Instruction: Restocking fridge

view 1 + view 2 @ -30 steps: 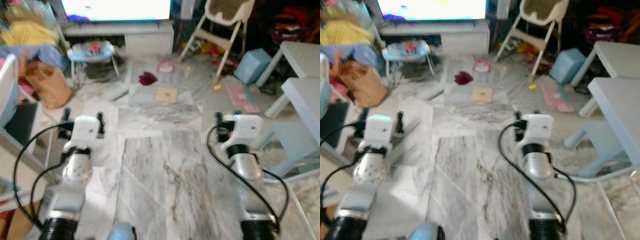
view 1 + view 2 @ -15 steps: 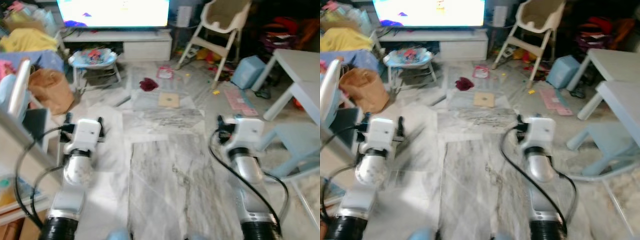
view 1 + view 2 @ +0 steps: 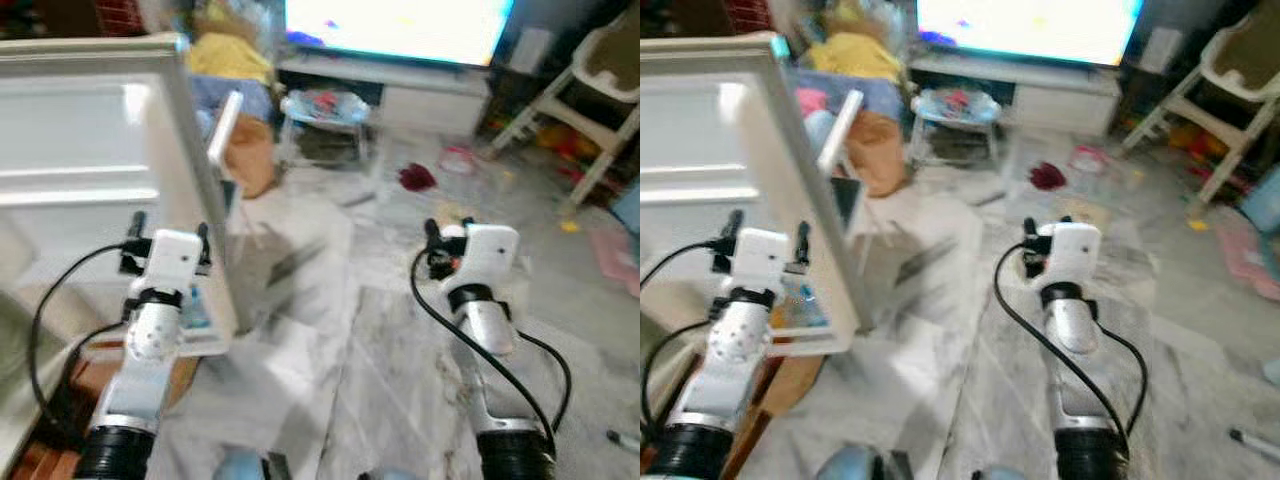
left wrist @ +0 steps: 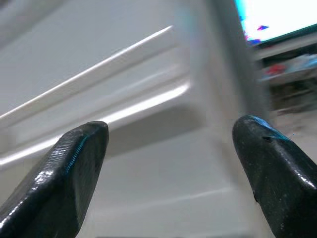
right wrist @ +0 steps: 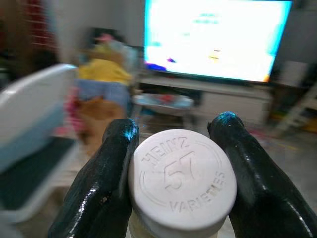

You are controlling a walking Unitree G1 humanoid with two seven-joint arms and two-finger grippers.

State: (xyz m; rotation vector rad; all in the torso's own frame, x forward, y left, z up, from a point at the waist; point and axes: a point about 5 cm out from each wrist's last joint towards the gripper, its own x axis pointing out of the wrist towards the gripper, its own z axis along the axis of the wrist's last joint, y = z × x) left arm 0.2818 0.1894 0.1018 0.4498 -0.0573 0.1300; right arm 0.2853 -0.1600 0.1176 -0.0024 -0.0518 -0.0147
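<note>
The robot has turned to its left. The open white fridge door (image 3: 150, 130) now stands right in front of the left claw (image 3: 167, 232).

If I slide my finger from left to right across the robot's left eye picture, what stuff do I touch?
White fridge door → left gripper → dark red cloth on the floor → right gripper → white high chair.
</note>
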